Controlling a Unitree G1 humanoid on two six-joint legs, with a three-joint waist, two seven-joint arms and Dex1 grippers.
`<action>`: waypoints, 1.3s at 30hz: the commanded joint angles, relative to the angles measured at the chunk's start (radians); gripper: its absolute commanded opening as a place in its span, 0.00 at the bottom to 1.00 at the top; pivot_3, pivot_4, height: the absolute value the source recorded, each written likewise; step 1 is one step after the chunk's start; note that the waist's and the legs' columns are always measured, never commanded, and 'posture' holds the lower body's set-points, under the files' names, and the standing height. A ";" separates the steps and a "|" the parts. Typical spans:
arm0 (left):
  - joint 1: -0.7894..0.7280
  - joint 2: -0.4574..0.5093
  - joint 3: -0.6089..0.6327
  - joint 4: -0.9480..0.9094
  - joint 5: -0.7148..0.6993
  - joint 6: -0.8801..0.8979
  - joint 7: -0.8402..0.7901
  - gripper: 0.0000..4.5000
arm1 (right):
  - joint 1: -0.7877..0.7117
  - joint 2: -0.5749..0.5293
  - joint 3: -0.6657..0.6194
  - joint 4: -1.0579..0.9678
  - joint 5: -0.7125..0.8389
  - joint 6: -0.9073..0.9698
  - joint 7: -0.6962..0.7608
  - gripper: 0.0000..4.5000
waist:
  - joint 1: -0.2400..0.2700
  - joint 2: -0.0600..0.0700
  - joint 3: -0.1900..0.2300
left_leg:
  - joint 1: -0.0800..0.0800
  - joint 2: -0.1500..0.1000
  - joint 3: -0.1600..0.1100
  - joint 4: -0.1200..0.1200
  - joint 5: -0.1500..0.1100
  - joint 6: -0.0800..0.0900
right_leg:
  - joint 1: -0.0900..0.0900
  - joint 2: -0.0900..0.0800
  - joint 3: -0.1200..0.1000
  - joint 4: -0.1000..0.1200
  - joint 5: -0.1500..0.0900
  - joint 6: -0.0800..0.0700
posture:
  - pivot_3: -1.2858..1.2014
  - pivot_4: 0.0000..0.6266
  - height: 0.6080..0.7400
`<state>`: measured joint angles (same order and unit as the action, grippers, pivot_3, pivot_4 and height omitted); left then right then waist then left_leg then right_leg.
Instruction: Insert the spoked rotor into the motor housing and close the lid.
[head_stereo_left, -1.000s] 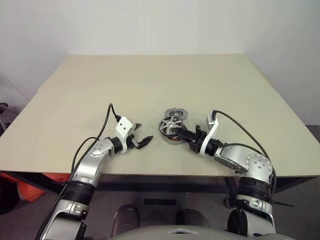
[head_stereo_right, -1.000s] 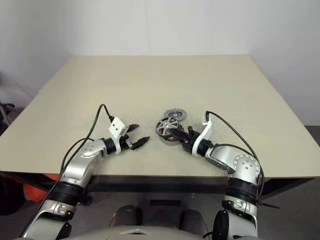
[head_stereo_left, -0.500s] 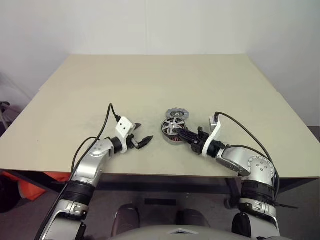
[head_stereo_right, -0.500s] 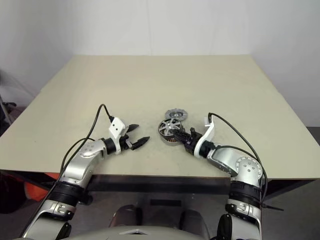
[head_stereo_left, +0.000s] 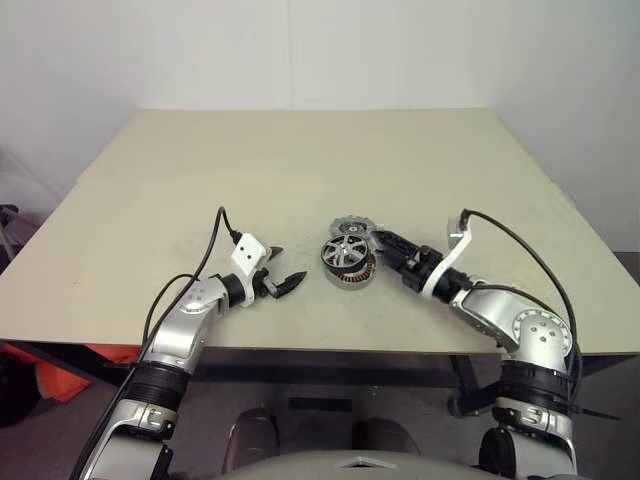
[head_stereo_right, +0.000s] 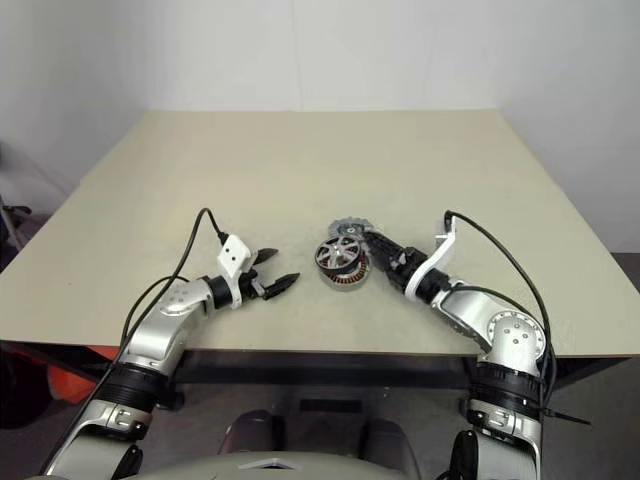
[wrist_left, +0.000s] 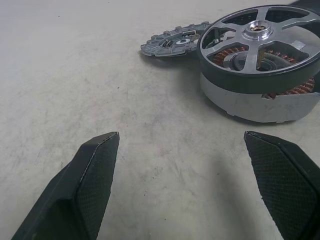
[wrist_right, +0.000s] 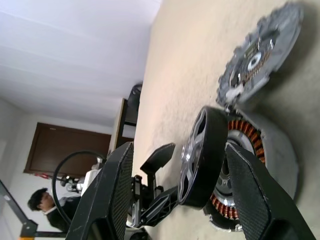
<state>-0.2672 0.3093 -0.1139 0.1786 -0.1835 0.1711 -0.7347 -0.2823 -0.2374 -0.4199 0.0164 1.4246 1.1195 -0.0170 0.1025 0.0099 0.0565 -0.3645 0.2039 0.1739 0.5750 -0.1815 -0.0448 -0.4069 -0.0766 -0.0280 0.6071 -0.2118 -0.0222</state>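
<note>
- Beige table (head_stereo_left: 300, 170) carried the spoked rotor (head_stereo_left: 345, 250), tilted atop the motor housing (head_stereo_left: 350, 274), centre frame; lid (head_stereo_left: 356, 228) just behind.
- Right gripper (head_stereo_left: 388, 248) spread, empty, beside them.
- Left gripper (head_stereo_left: 283, 268) wide, lower left.

Both arms were silver-grey metal with black bands at the joints and round silver caps set with small screws near the elbows. Each wrist carried a white angular bracket, and a black cable looped from it back along the arm. The left gripper (head_stereo_left: 283, 274) and the right gripper (head_stereo_left: 385, 243) each had two black, wedge-shaped fingers (wrist_left: 85, 190) with finely textured inner faces.
</note>
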 joint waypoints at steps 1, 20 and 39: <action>-0.012 0.002 0.009 -0.025 -0.007 -0.010 -0.001 0.95 | 0.004 -0.041 0.044 -0.100 -0.075 -0.053 0.110 0.73 | 0.001 0.000 0.000 | 0.000 0.000 0.000 0.000 0.000 0.000 | 0.000 0.000 0.000 0.000 0.000 0.000 | 0.52 0.00 1.00; -0.009 0.005 0.017 -0.024 -0.006 -0.015 0.008 0.95 | -0.116 -0.192 0.433 -0.163 -0.828 -0.537 0.542 0.73 | -0.002 0.000 0.000 | -0.002 0.000 0.000 0.002 -0.002 0.004 | 0.000 0.000 0.000 0.000 0.004 -0.007 | 0.52 0.00 1.00; -0.022 0.003 0.016 -0.009 -0.003 -0.024 0.007 0.95 | -0.108 -0.172 0.409 -0.142 -0.888 -0.535 0.570 0.73 | -0.003 0.000 0.000 | -0.001 0.000 0.000 0.002 -0.002 0.004 | 0.000 0.000 0.000 0.001 0.004 -0.007 | 0.52 0.00 1.00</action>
<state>-0.2705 0.3093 -0.1131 0.1834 -0.1830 0.1614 -0.7321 -0.3750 -0.4107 0.0115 -0.1125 0.5422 0.6042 0.5447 0.0992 0.0097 0.0564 -0.3653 0.2041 0.1736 0.5773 -0.1834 -0.0412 -0.4065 -0.0765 -0.0281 0.6077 -0.2079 -0.0292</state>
